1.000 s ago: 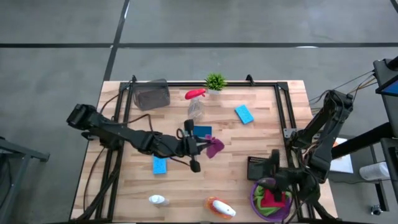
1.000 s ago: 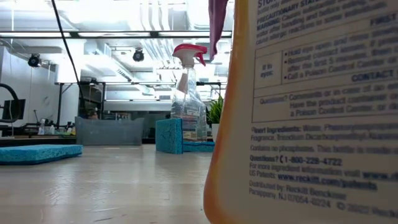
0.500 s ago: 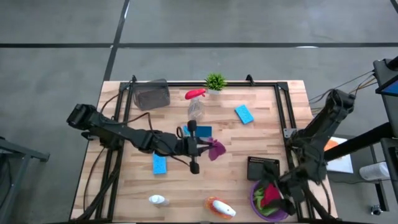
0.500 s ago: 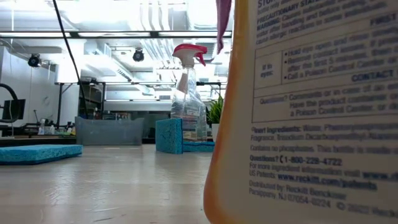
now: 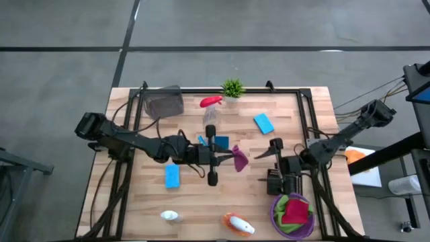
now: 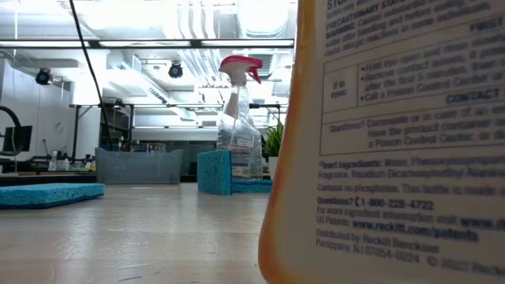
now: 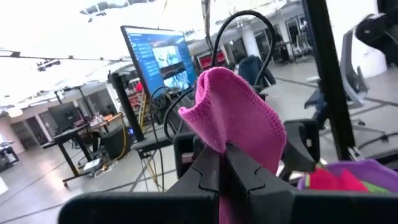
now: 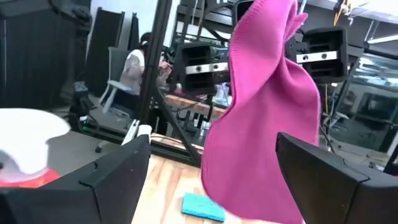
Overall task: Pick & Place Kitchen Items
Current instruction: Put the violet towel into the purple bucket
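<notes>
Left gripper (image 5: 225, 159): fingers pressed together on a pinch of the magenta cloth (image 5: 239, 158), which hangs clear of the table (image 5: 316, 107) near its centre. In the left wrist view the cloth (image 7: 239, 121) bulges up out of the closed fingers (image 7: 208, 177). Left arm reaches in from 9 o'clock.

Right gripper (image 5: 271, 149): fingers spread wide, just beside the cloth on its 3 o'clock side, facing it. In the right wrist view the cloth (image 8: 264, 118) hangs between the two open fingers (image 8: 109, 177), but I cannot tell whether it is yet level with the pads. Right arm comes in from 3 o'clock.

Step in hand, as I judge it: an arm-to-arm handover of the magenta cloth, on its way to the purple bowl (image 5: 277, 218) at 5 o'clock, which already holds a red and a green cloth.

Next move calls for: right gripper to go in around the hanging cloth and close, low enough to catch a good fold; only then should the left let go. Releasing early would drop the cloth on the table.

Not yet placed:
- blue sponges at 9 o'clock (image 5: 172, 177), at centre (image 5: 220, 142) and at 1 o'clock (image 5: 263, 123)
- red-topped bottle (image 5: 211, 111) at 12 o'clock
- grey plastic bin at 11 o'clock
- white bottle (image 5: 170, 216) at 7 o'clock
- orange bottle (image 5: 238, 224) at 6 o'clock, filling the low view (image 6: 394, 142)
</notes>
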